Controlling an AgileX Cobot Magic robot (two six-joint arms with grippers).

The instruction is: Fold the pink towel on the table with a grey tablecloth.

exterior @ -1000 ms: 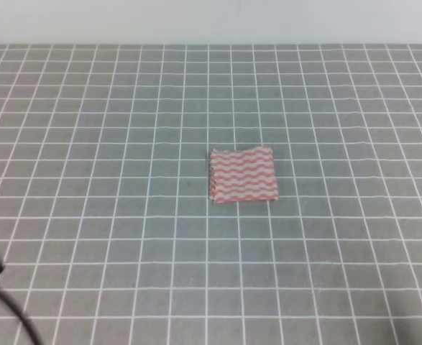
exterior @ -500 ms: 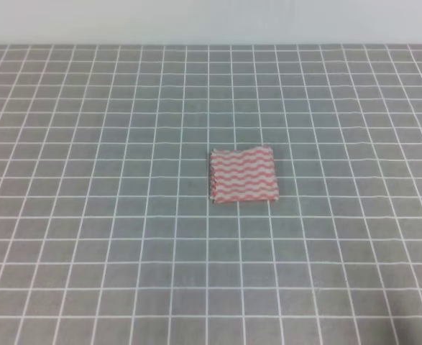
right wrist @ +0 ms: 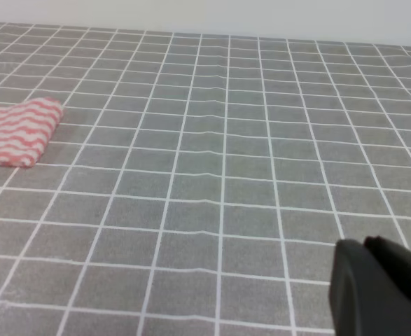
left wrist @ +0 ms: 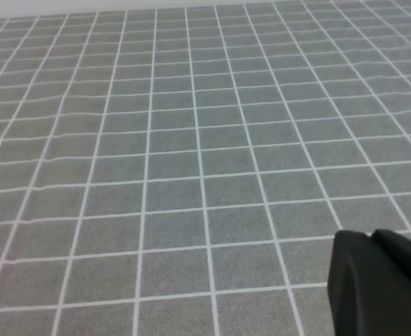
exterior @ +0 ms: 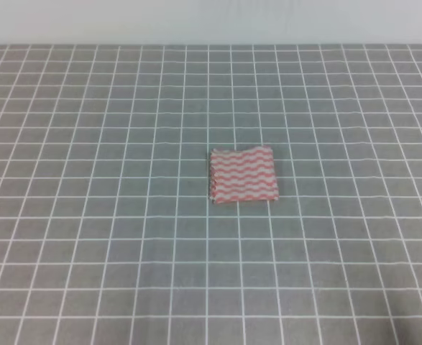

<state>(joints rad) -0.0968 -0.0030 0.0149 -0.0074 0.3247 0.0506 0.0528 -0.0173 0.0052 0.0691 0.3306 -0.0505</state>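
Exterior high view showed the pink-and-white wavy-striped cloth towel [exterior: 244,175] folded compact on the grey gridded tablecloth [exterior: 95,237]; both grippers' jaw states couldn't be told, so they were best kept clear.

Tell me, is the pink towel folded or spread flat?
Folded. The pink towel is a compact square, and the right wrist view shows a thick, rounded doubled edge.

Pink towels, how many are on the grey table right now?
1. The pink towel lies folded near the middle of the table with a grey tablecloth, at the left edge of the right wrist view. No others are visible.
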